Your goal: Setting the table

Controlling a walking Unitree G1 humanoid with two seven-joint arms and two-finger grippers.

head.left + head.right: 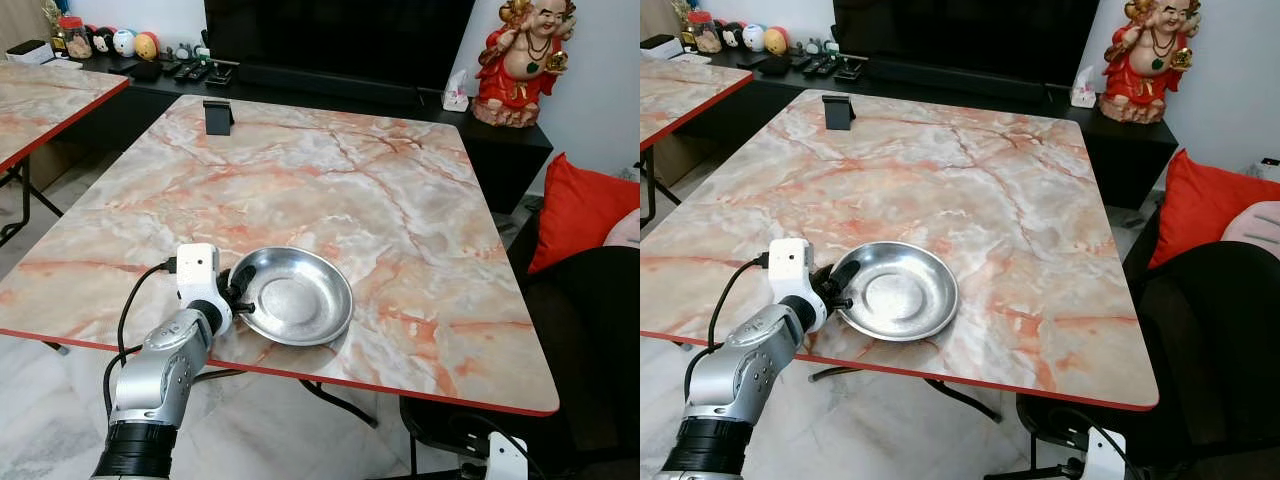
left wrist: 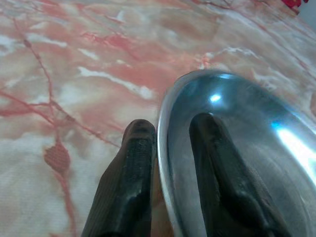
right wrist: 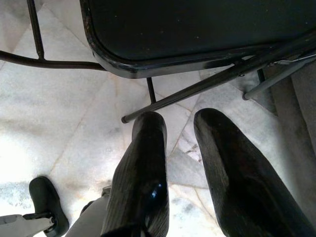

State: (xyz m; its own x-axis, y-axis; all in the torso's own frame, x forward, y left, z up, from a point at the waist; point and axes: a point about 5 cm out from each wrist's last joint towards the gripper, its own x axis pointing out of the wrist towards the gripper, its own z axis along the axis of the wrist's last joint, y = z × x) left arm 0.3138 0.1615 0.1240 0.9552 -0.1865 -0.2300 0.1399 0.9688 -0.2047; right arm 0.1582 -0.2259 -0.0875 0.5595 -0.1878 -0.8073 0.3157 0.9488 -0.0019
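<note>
At the near edge of the marble surface (image 1: 400, 200), toward six o'clock, the metal plate (image 1: 295, 296) is lying flat. The left end effector (image 1: 240, 297) is open astride its nine o'clock rim, one finger (image 2: 224, 187) inside and one outside. The right end effector (image 3: 180, 173) is hanging idle, fingers parted and holding nothing, over the floor by a black chair (image 3: 197, 29).

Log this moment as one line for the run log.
left gripper: open, astride rim of metal plate | plate: on marble table, near edge | right gripper: idle, open, over floor
</note>
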